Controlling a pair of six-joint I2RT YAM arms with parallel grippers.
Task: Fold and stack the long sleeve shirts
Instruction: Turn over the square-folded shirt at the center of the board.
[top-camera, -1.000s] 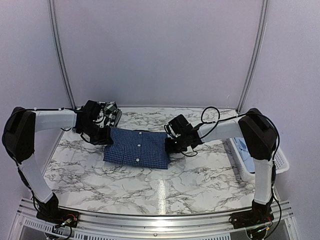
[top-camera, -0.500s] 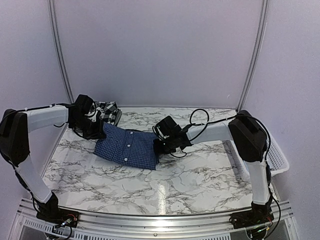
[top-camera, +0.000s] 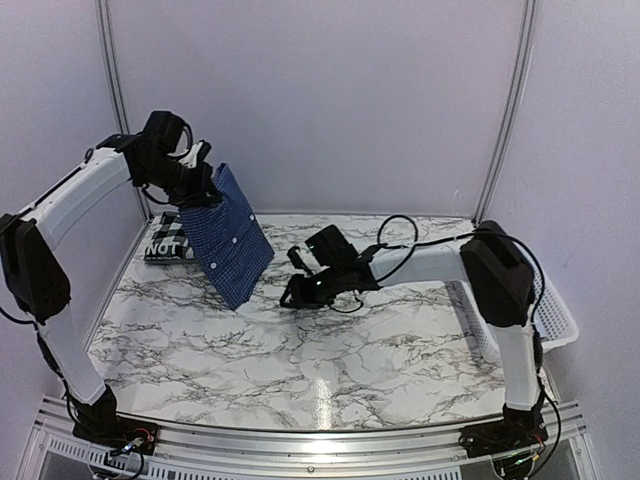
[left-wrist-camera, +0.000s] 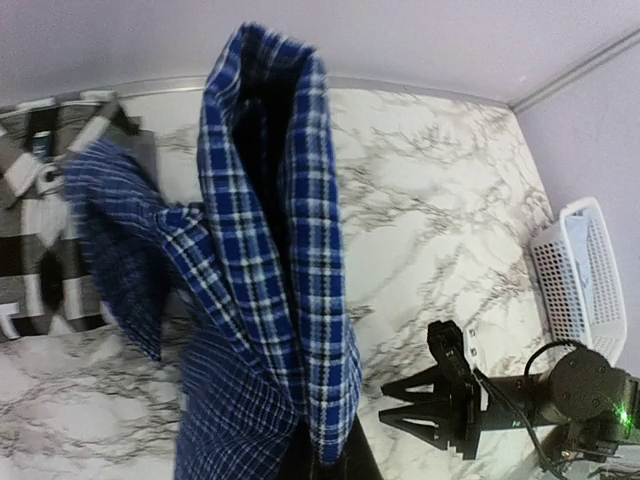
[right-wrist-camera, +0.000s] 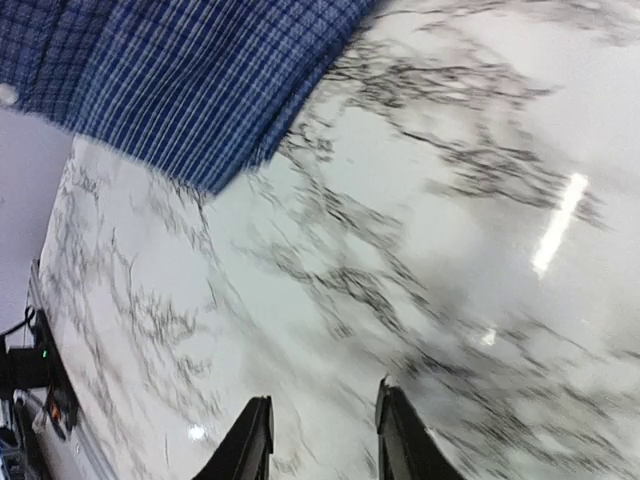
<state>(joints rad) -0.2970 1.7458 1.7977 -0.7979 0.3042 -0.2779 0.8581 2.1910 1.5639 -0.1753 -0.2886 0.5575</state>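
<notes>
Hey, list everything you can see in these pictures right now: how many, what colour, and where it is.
Checked shirt: one, dark blue, hanging from the left gripper above the table's far left part.
Plaid shirt: one, black and white, folded at the table's far left corner.
Basket: one, white, slatted, at the table's right edge.
Pale blue cloth: one, inside the basket, too little showing to say more.
Table: one, white marble with grey veins, under everything.
Left gripper: one, black, held high at far left, shut on the checked shirt.
Right gripper: one, black, low over the table's middle, open and empty.
</notes>
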